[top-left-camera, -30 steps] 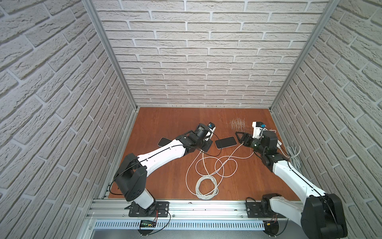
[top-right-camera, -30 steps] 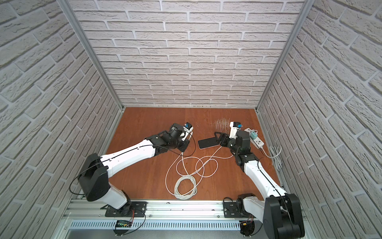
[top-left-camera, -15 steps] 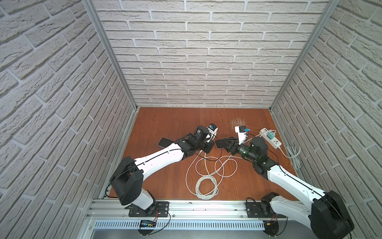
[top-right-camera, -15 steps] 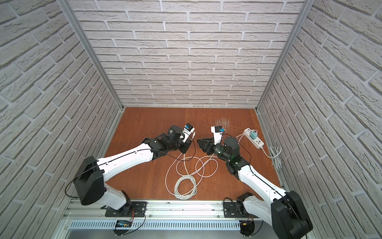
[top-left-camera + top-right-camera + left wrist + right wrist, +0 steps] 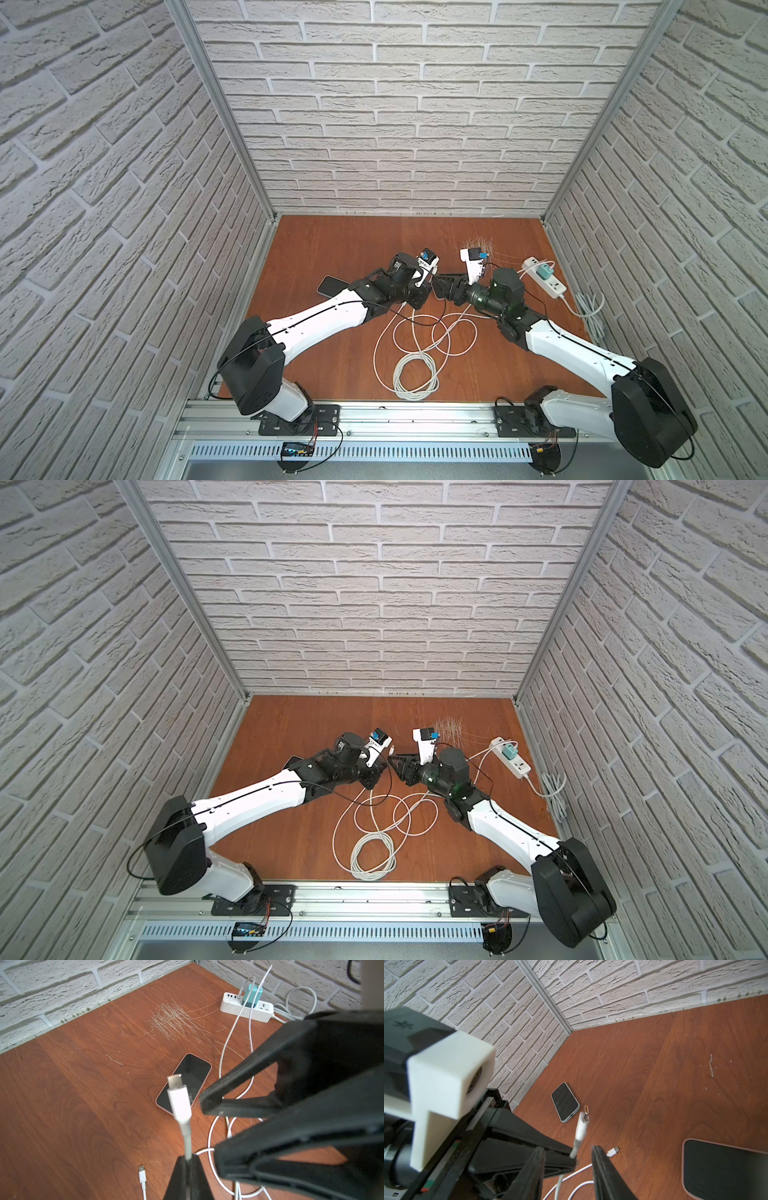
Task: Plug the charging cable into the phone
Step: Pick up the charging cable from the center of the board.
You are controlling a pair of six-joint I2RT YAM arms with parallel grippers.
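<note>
Left hand [image 5: 188, 1167] pinches the white cable [image 5: 180, 1105], plug [image 5: 174, 1081] standing before the pink phone [image 5: 194, 1068] on the counter [image 5: 72, 1095]; right hand [image 5: 209, 1130] gapes at four o'clock, power strip [image 5: 232, 1004] at one.

- Rough white brick-pattern walls [image 5: 395, 124] close in three sides in both top views.
- Bare aluminium corner posts [image 5: 224, 112] stand where the walls meet.
- The reddish-brown wood-grain tabletop [image 5: 332, 257] bears a patch of pale scratches [image 5: 172, 1020] near the back wall.
- A silver aluminium rail [image 5: 395, 415] edges the front.
- The light is soft and even.
</note>
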